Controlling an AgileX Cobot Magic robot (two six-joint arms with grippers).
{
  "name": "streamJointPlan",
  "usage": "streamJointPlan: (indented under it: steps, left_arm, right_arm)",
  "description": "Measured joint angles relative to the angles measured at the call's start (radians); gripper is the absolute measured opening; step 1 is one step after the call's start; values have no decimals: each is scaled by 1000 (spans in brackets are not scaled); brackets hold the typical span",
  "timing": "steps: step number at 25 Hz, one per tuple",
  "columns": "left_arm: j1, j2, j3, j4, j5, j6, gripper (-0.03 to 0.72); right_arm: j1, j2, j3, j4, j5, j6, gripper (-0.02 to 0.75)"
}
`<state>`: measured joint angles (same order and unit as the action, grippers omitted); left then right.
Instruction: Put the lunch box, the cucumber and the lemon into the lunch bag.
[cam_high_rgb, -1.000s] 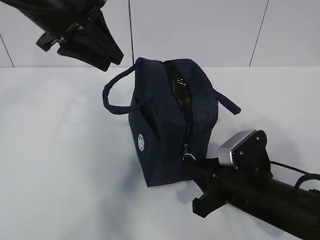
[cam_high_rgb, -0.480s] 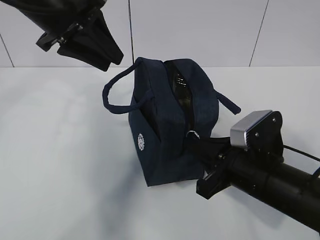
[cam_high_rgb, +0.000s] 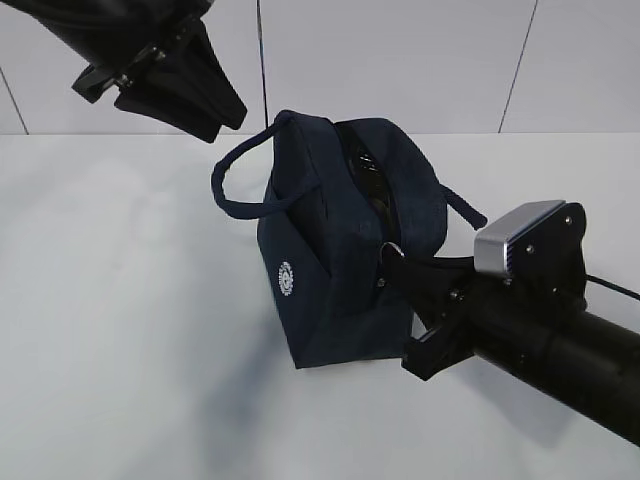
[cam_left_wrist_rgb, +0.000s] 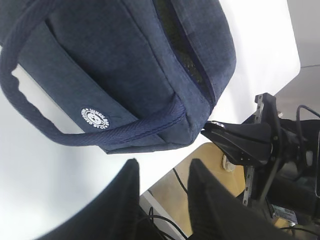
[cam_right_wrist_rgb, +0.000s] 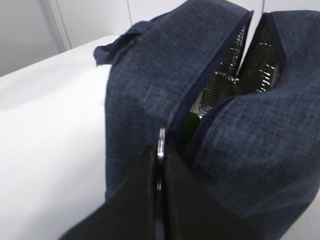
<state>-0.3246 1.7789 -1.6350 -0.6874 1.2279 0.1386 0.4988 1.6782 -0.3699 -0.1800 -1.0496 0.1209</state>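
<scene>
The right wrist view shows the right fingers (cam_right_wrist_rgb: 159, 165) pinched tight on the metal zipper pull (cam_right_wrist_rgb: 161, 137), beside crinkly silver lining (cam_right_wrist_rgb: 225, 70). The navy woven bag (cam_high_rgb: 340, 250) sits mid-frame on the white bench (cam_high_rgb: 120, 330). At upper left, the left fingers (cam_left_wrist_rgb: 162, 192) hang partly open, empty.

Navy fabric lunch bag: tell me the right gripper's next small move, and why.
Probably keep drawing the metal ring pull along the zipper toward the far end. The right gripper is shut on it, and the dark navy fabric lunch bag gapes ahead, silver lining showing. The left gripper hangs open, clear of it.
</scene>
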Motion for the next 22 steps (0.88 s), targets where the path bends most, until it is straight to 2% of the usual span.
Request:
streamJointPlan:
  steps: [13,22]
  left_arm:
    - [0,0,0,0,0,0,236]
    - [0,0,0,46,0,0,235]
  right_arm:
    - [0,-2,-67,20,72,-25,0]
    - [0,-68,-80,22,113,-25,0]
